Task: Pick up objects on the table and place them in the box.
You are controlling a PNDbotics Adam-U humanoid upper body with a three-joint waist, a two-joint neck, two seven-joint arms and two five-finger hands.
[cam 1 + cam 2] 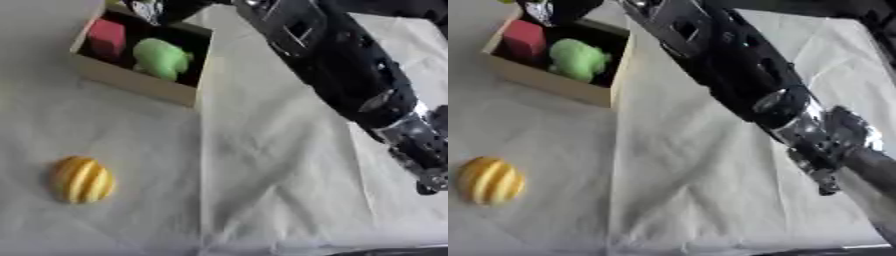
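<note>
White cloth (280, 165) holds one yellow object (81, 179); box (131, 80) holds two.

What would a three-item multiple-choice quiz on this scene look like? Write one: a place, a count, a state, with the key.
1. Where does the yellow ribbed object lie?
A. Inside the box
B. On the cloth, nearer the camera than the box
C. In the robot's hand

2. How many objects show inside the cardboard box?
A. None
B. Two
C. Five

3. Where is the right arm?
A. Stretched across the cloth toward the far side of the box
B. Resting beside the yellow object
C. Out of view

Key: 1 B, it sits alone on the white cloth, apart from the box. 2 B, a red block and a green object lie in it. 3 A, it comes in from the right and runs to the upper left; its hand is at the box's far rim, fingers unclear.
</note>
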